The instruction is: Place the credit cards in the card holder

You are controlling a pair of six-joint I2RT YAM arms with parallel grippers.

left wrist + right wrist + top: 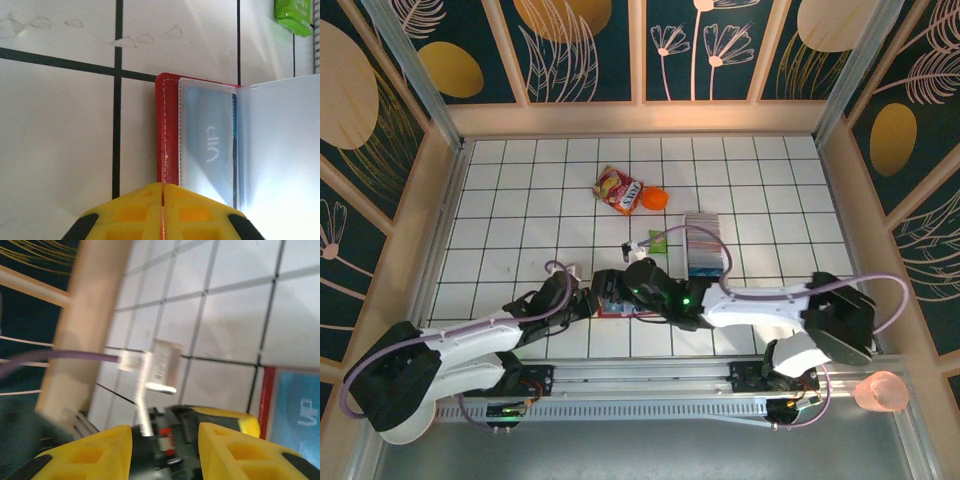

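Observation:
The red card holder [169,130] lies open on the tiled table, and a blue credit card [210,140] marked VIP sits in its clear pocket. My left gripper [163,185] is shut on the holder's red near edge. From above, the left gripper [603,292] and right gripper [638,272] meet over the card holder [612,312], which they mostly hide. My right gripper [165,432] is open with nothing between its fingers, just left of the card holder [266,400]. A stack of credit cards [703,245] stands to the right.
A red-and-yellow snack packet [618,190] and an orange object [655,198] lie farther back. A green packet [655,240] lies beside the card stack. A pink cup [882,392] stands at the near right. Wooden walls [440,200] bound the table.

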